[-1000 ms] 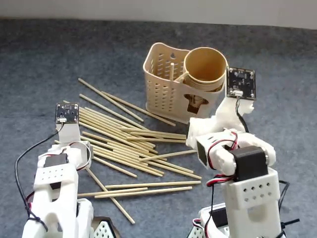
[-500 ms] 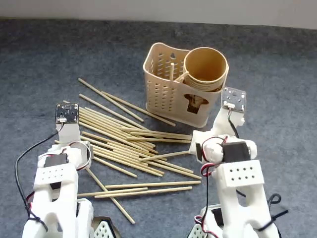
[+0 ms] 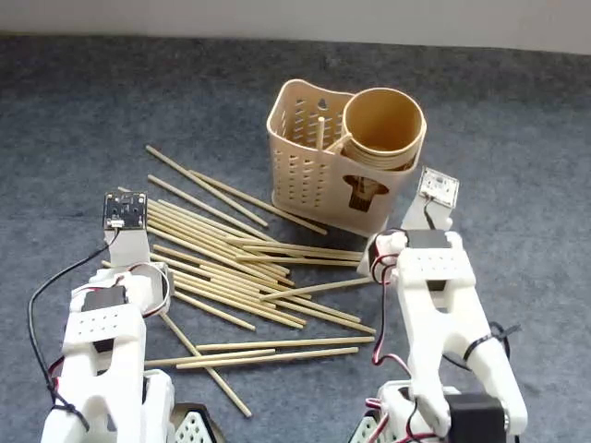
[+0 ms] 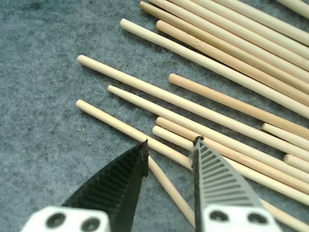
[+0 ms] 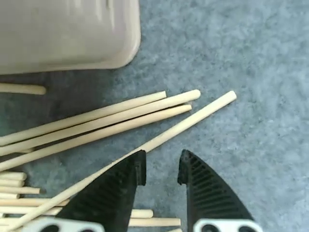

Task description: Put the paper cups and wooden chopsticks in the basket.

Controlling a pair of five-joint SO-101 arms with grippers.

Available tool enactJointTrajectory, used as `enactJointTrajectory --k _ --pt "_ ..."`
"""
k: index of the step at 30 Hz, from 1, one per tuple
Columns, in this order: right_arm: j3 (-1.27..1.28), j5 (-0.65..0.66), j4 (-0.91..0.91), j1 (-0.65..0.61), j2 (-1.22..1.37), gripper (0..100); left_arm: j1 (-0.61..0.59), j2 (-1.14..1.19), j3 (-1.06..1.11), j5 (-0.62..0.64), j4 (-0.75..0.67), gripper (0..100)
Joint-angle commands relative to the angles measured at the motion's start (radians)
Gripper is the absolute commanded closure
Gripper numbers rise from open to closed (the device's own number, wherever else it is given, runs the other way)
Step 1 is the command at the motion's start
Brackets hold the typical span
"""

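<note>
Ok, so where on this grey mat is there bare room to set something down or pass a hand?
Bare: the far strip of mat behind the basket, and the stretch right of the basket and right arm. Crowded: the chopsticks cover the ground from the left arm across to the basket's foot and the right arm.

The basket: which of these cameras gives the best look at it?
The high view. There the basket stands whole, with the paper cups stacked in one compartment. The right wrist view catches a rounded corner of the basket. The left wrist view looks at loose chopsticks on the cloth instead.
</note>
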Motion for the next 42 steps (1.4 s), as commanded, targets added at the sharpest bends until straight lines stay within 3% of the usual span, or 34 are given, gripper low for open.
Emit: enactJointTrajectory --k 1,14,25,36,42 --pt "-0.008 -0.008 -0.082 0.036 0.044 88.3 -0.012 -0.027 -0.002 -0.006 -0.009 84" --pt "-0.01 -0.011 -0.107 0.039 0.171 88.3 -0.012 -0.027 -0.002 -0.006 -0.009 84" --pt "-0.076 -0.17 -0.139 0.056 0.202 88.3 -0.012 -0.027 -0.002 -0.006 -0.009 84" --pt "-0.077 -0.18 -0.142 0.081 0.2 88.3 -0.012 -0.027 -0.002 -0.006 -0.009 84" --pt "-0.085 -0.261 -0.14 0.116 0.2 88.3 -0.012 -0.027 -0.002 -0.006 -0.009 84"
